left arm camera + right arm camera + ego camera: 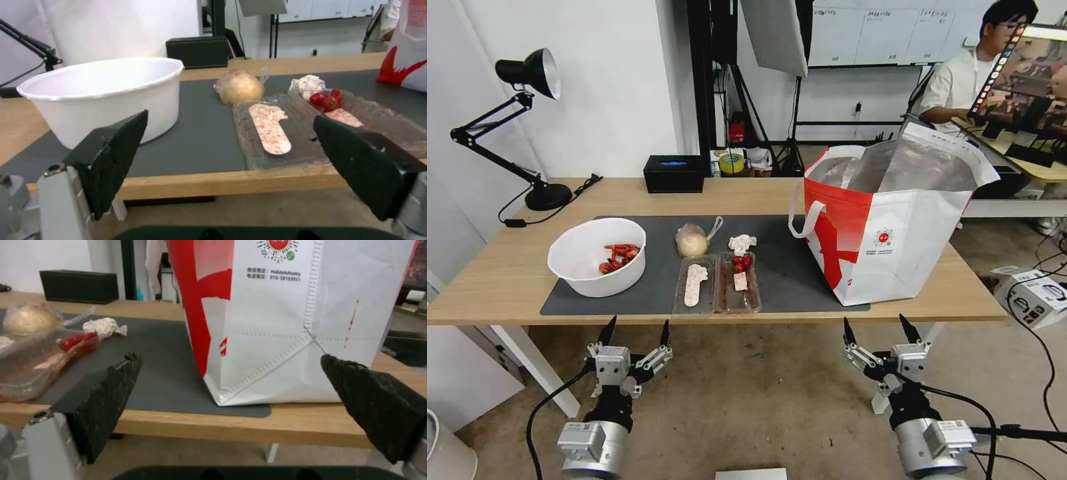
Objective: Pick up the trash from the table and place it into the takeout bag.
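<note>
Where tray point(311, 133) cut off: contents unclear.

Bright, even indoor light; wrist views soft, slightly blurred

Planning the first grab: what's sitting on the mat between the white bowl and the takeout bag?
In the head view, between bowl and bag: the knotted bag, tissue and two open plastic trays.

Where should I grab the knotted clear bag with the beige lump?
Probably by the twisted tail of the knotted clear bag: it sticks up and back from the round lump, toward the crumpled tissue. Coming from above with the open left gripper looks best, since a clear tray lies right in front, blocking a low approach.
</note>
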Robot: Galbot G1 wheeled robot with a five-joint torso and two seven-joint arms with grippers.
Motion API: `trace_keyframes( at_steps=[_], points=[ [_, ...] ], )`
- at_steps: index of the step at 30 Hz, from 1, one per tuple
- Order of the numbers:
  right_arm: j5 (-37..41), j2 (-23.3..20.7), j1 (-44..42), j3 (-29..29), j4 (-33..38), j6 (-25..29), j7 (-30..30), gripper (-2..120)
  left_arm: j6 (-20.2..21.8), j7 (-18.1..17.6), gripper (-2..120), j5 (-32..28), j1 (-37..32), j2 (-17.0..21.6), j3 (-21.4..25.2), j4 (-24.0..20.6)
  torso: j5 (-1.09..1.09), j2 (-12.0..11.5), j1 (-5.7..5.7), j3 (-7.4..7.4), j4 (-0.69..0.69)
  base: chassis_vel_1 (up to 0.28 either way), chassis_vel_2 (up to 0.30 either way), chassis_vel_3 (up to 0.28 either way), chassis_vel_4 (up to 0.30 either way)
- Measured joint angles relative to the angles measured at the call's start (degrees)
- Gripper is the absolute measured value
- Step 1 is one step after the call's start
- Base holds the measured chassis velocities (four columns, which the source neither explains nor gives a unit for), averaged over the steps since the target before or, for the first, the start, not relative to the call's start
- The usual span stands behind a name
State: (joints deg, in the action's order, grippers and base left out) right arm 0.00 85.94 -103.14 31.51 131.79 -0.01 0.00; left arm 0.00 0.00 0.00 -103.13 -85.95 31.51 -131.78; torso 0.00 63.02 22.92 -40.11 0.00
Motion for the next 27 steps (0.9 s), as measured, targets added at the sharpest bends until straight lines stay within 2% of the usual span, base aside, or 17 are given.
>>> trace_keyframes(
  at_steps=[27],
  points=[
    [0.0, 0.0, 0.0, 0.0, 0.0, 0.0, 0.0, 100, 0.0, 0.0, 100, 0.0, 0.0, 0.0, 0.0, 0.0, 0.0, 0.0, 0.0, 0.0, 0.0, 0.0, 0.0, 0.0, 0.0]
  ],
)
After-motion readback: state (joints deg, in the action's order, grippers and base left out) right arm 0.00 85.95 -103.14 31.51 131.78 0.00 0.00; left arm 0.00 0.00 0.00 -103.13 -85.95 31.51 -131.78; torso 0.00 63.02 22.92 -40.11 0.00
